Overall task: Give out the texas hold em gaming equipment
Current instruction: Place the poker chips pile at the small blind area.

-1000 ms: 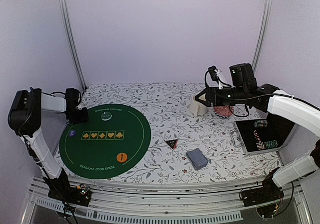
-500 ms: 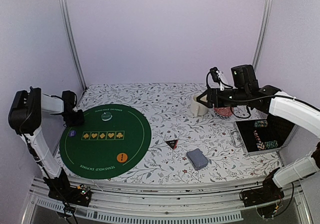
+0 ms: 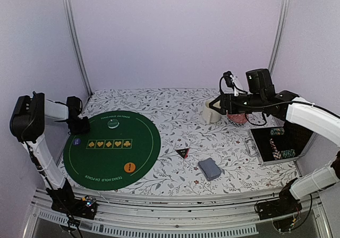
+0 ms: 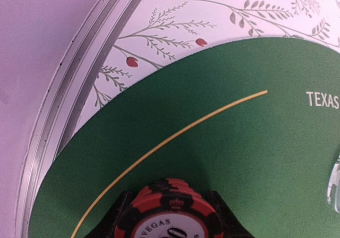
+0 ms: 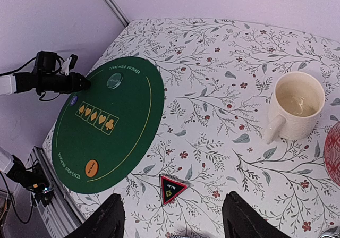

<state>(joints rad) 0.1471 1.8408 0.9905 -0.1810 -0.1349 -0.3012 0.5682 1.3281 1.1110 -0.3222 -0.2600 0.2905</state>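
While the green mat (image 3: 143,142) already carries a clear disc (image 3: 112,124), an orange disc button (image 3: 129,167) and what looks like a single blue chip (image 3: 77,141) in the overhead view, most of the kit lies off it. The black-and-red triangular marker (image 3: 183,153) and the deck of grey-blue-backed cards (image 3: 210,169) sit on the flowered tablecloth (image 3: 159,102) to the right of the mat, and more chips rest in the open black case (image 3: 260,137) at the far right. The left gripper (image 3: 79,125) hangs at the mat's far-left edge. The right gripper (image 3: 213,105) hovers above the cream mug (image 3: 211,112), which stands just beside a red-patterned dish (image 3: 237,118). From the left wrist, the jaws are clamped on a small stack of red-and-black poker chips (image 4: 172,214) low over the felt, near the yellow ring line; whether the stack touches the mat I cannot tell. I judge this a chip delivery in hand and not yet set down. From the right wrist, the fingers (image 5: 109,217) stand wide apart with nothing between them, and the mug, the marker and the mat lie spread out below. As I read it, the job is early to midway — both discs and perhaps one chip are placed, while this stack, the case's chips, the marker and the cards are all left to hand out.
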